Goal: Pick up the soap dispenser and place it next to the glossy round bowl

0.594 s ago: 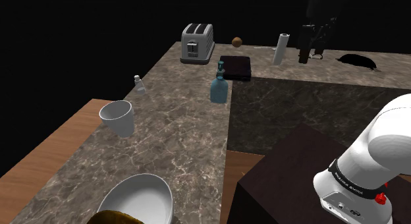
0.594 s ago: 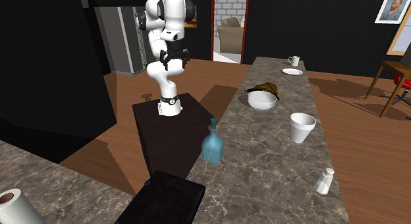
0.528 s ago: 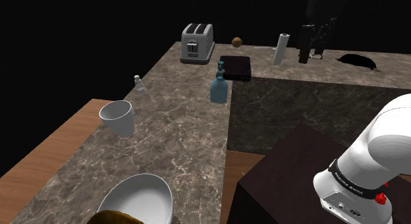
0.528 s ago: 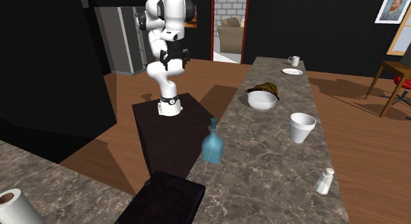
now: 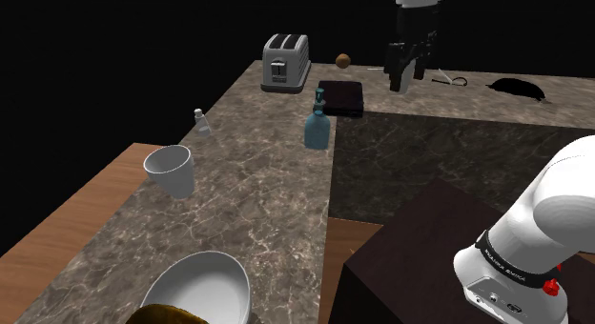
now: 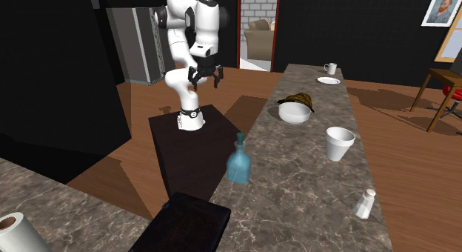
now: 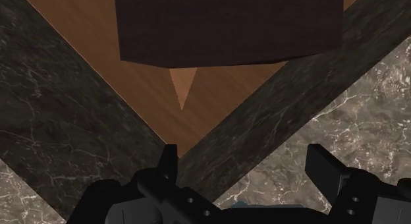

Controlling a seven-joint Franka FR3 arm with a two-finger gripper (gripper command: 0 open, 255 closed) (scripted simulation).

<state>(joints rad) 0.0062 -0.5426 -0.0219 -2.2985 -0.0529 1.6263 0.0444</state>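
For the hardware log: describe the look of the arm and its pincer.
The arm has glossy white rounded shells with dark joints. Near its foot sits a black band with small white lettering and a red button. The pincer is all black, with two blocky fingers.

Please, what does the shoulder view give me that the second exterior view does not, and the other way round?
The shoulder view adds the toaster and a small brown ball at the counter's far end. The second exterior view adds a grey fridge, a portrait, a mug, a plate and a paper roll. Both share the blue soap dispenser, the white bowl, the white cup, the small shaker and the open gripper.
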